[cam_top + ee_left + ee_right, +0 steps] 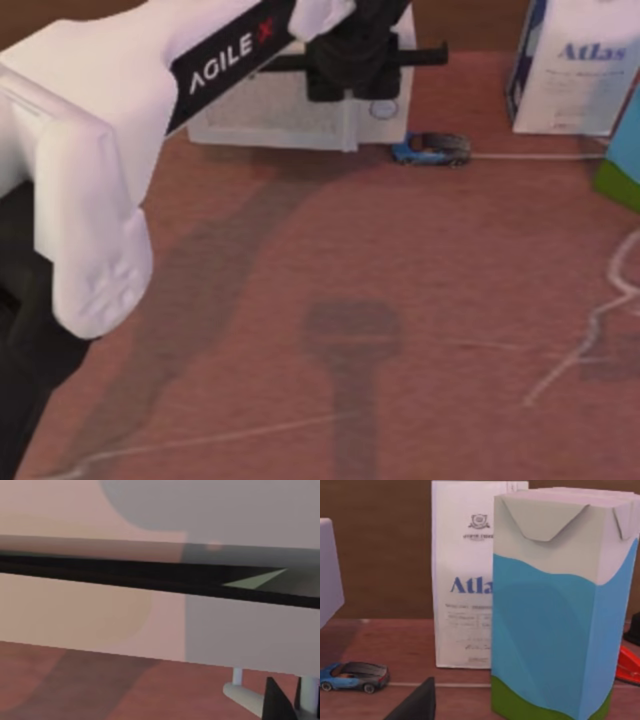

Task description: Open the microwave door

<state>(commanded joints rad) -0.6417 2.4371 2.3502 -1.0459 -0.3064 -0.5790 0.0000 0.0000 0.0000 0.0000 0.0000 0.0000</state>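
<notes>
1. The left arm's white casing, nearest the top camera, stretches from the table's left edge up toward the far side.
2. The small white boxy microwave [300, 115] stands at the table's far edge, left of centre. Its flat white microwave door with a grey mesh window [270, 118] faces the camera and looks closed or barely ajar.
3. The left gripper [352, 60] hangs over the microwave's right top; I cannot tell whether its fingers are spread or closed.
4. To open the door well, I judge the fingers should catch its free edge and swing it in an arc.
5. A small blue toy car [431, 149] lies just right of the microwave, close to that swing.
6. The "Atlas" carton [575, 70] stands further right.
7. The right gripper [415, 705] is parked low, state unclear.
</notes>
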